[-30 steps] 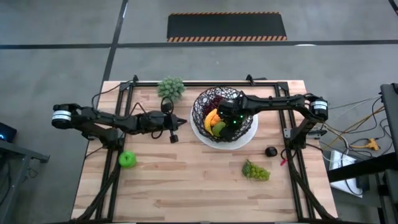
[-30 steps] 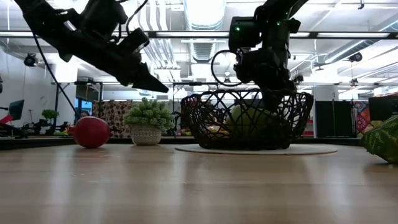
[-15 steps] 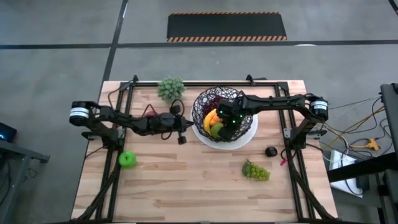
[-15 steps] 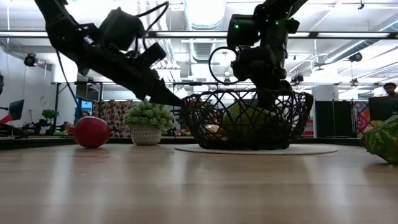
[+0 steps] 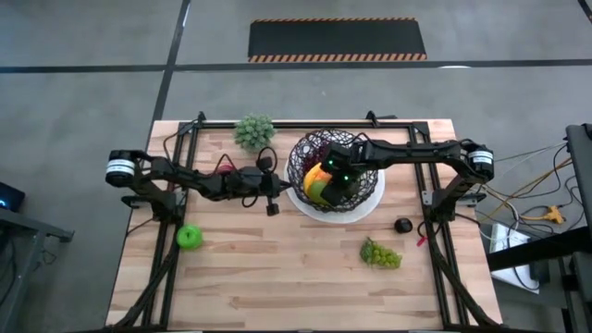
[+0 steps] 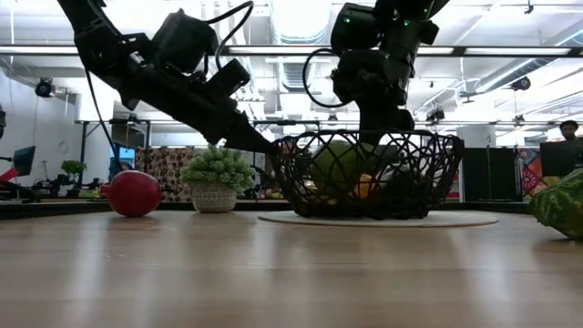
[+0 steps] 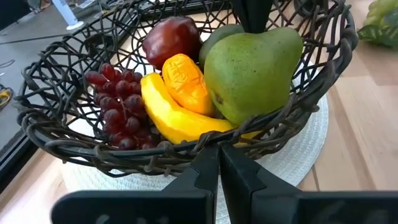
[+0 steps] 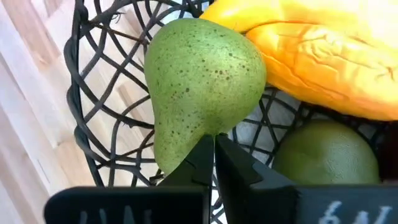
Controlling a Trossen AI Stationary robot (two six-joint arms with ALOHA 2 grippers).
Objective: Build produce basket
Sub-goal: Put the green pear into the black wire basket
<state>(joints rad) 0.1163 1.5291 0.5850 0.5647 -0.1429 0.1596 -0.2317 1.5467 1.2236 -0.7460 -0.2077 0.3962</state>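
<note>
The black wire basket stands on its white plate. In it lie a green pear, a yellow banana, purple grapes, a red apple and an orange piece. My right gripper reaches down into the basket, shut, at the pear. My left gripper is shut, its tips at the basket's left wall. A green apple and green grapes rest on the table. My left gripper has its shut fingertips against the outside of the basket's wire wall just below the rim, coming slanting down from the table's left. The basket stands on its plate. My right gripper comes from above, slanting down, and its shut fingertips press on the pear's side. The pear is not between the fingers; it leans against the basket's wall and the banana.
A potted plant stands at the far edge, left of the basket. A red apple sits on the table under my left arm. A small black object lies near the right edge. The near half of the table has open wood.
My left gripper has moved toward the table's right and down until its tips reach the basket's left wall. My right gripper has shifted left inside the basket, and the pear has moved with it toward the basket's left side.
</note>
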